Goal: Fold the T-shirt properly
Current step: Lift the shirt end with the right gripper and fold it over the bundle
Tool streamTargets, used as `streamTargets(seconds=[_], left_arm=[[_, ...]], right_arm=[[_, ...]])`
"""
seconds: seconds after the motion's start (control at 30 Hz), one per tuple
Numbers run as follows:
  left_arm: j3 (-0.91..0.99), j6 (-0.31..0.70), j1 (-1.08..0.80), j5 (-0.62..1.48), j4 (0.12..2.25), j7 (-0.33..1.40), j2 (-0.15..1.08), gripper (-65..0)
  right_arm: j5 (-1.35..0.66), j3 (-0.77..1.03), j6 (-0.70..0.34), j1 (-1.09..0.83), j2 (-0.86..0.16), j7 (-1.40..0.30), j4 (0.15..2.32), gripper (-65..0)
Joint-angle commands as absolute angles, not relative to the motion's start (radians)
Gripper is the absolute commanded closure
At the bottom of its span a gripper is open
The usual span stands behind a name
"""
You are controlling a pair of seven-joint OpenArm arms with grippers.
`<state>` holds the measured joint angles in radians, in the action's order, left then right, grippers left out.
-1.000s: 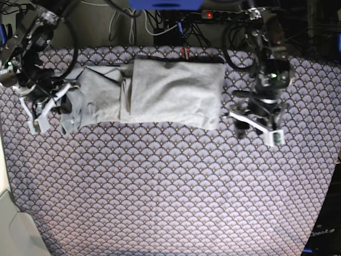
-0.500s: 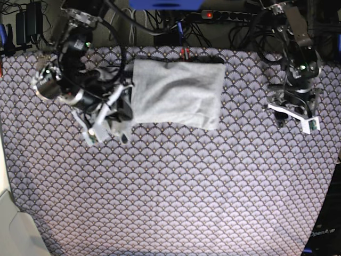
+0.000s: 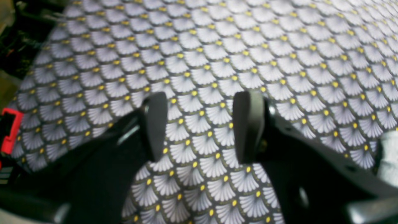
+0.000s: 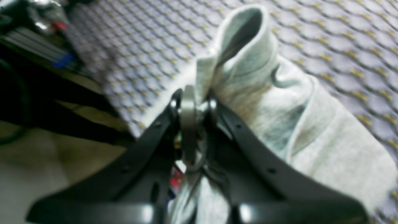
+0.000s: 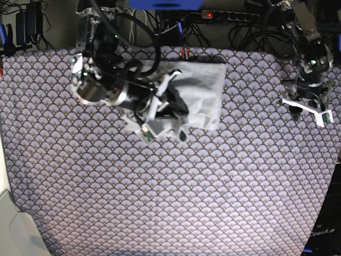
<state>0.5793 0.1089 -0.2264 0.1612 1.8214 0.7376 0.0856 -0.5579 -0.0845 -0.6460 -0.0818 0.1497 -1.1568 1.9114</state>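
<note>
Shirt (image 5: pixel 200 90): light grey, lying as a folded block on the tablecloth (image 5: pixel 170 202) near the far edge of the desk; one end of it is lifted and bunched over the rest of the block.
Right tool (image 4: pixel 194 102): jaws pinched nearly together on a gathered fold of the shirt, with cloth bulging up past the tips; in the base view it sits over the block's near edge, toward the end away from the left tool.
Left tool (image 3: pixel 199 124): jaws wide apart with nothing between them, only patterned cloth below; in the base view (image 5: pixel 309 109) it hangs well apart from the shirt, past the end the right tool is not holding.
Done, as I judge it: the long sides look already turned in, since the shirt shows as a narrow band; the crosswise fold looks to be under way.
Left to do, as I judge it: lay the carried end flat on the block, let go, and smooth or square the edges; the held part looks crumpled, not flat.
Not visible: collar, lettering and sleeves.
</note>
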Motion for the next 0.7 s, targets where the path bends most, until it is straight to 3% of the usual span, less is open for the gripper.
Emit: streamTargets(seconds=[0.0,0.33,0.67], left_arm=[[0.581,0.113,-0.222,0.166,1.842,0.716,0.094,-33.1],[0.581,0.113,-0.243,0.166,1.842,0.716,0.09,-33.1],[0.576,0.113,-0.249,0.166,1.842,0.716,0.091,-33.1]], right_arm=[[-0.579,-0.102,-0.639,-0.064,0.157,-1.122,1.908,0.0],[-0.578,-0.18,-0.636,0.016,0.157,-0.997,1.682,0.0],[-0.578,-0.22,-0.634,0.071,0.157,-0.984,1.566,0.0]])
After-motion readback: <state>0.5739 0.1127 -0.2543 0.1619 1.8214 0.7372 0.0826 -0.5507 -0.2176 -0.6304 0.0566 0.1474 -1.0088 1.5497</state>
